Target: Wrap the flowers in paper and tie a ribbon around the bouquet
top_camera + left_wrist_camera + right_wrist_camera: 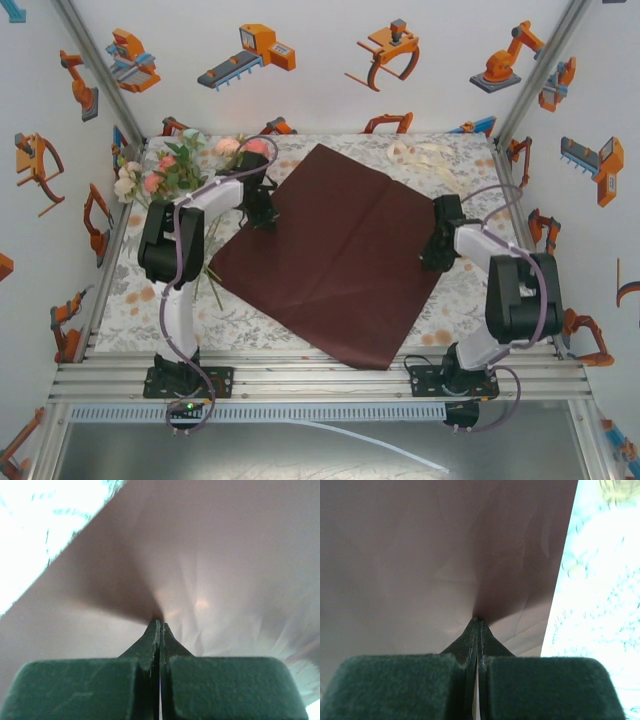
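The dark red paper [340, 260] lies spread like a diamond across the middle of the table, its near corner reaching over the front rail. My left gripper [263, 218] is at the paper's back-left edge, and in the left wrist view this gripper [160, 622] is shut, its tips pinching the paper [225, 555], which puckers into creases there. My right gripper [433, 262] is at the sheet's right edge; up close it [478, 620] is shut on a pinch of paper [420, 545]. The flowers [165, 172] lie at the back left, stems toward the left arm. The cream ribbon [420, 155] sits loose at the back right.
A patterned tablecloth [130, 300] covers the table, bright beside the paper in the wrist views [30, 530] [600, 605]. White walls with orange robot prints close in the left, back and right. An aluminium rail [320, 375] runs along the front.
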{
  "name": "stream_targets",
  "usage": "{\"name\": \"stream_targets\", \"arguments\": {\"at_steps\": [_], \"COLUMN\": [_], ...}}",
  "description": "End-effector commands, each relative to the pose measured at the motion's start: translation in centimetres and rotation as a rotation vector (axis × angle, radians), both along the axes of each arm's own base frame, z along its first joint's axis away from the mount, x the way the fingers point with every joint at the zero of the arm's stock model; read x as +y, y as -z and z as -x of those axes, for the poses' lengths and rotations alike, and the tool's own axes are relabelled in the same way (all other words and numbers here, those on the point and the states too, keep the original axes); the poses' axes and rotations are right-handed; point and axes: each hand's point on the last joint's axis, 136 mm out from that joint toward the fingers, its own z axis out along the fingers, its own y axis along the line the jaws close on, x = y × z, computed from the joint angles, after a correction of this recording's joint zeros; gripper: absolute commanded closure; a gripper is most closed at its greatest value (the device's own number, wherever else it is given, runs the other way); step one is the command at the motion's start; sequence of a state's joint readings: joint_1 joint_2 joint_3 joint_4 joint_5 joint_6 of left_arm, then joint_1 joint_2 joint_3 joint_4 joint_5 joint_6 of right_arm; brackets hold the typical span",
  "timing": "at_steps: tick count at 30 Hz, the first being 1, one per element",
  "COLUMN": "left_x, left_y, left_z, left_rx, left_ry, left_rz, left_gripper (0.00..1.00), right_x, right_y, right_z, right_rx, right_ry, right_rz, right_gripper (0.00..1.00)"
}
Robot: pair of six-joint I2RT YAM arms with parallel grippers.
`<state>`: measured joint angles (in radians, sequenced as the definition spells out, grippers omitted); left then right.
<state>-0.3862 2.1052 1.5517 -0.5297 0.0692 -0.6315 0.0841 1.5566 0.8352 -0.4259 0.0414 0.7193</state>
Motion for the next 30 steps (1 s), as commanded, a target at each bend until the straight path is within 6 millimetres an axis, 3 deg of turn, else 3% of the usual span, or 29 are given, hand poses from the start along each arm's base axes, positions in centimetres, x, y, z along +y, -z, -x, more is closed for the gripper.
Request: {"name": "stream_targets", "arguments": {"at_steps": [1,5,9,13,18,24,30], "left_x": [-1.5,-2.0,0.8,4.7,6.7,6.4,5.5], "left_y": [-1.9,-3.8,-4.7,-4.1,-2.1,0.0,1.3], "left_z": [-2.4,-3.0,0.7,5.9,9.6,9.4,7.7], "left_rx": [-0.072,-0.096,-0.010,0.063,0.126,0.145,0.155], "left_ry": [0.069,0.069,-0.017,-0.106,-0.140,-0.137,-0.130], "left_rz": [0.023,0.042,-0.053,-0.142,-0.167,-0.153,-0.133], "left_gripper": [1.00,0.99,0.99,1.00,1.00,1.00,1.00], "right_x": [0.8,1.2,1.5,2.4,2.7,2.3,0.0], "right_y": [-0.9,-4.0,-6.3,-6.1,-4.8,-2.8,-1.0], "right_z": [0.1,-1.5,-4.7,-7.7,-10.3,-11.6,-10.6], "right_rx": [-0.051,-0.120,-0.225,-0.247,-0.231,-0.188,-0.113], "right_ry": [0.013,-0.008,-0.030,-0.052,-0.070,-0.058,0.050], "right_rz": [-0.065,-0.080,-0.079,-0.113,-0.109,-0.084,-0.060], "right_gripper": [1.00,0.99,0.99,1.00,1.00,1.00,1.00]}}
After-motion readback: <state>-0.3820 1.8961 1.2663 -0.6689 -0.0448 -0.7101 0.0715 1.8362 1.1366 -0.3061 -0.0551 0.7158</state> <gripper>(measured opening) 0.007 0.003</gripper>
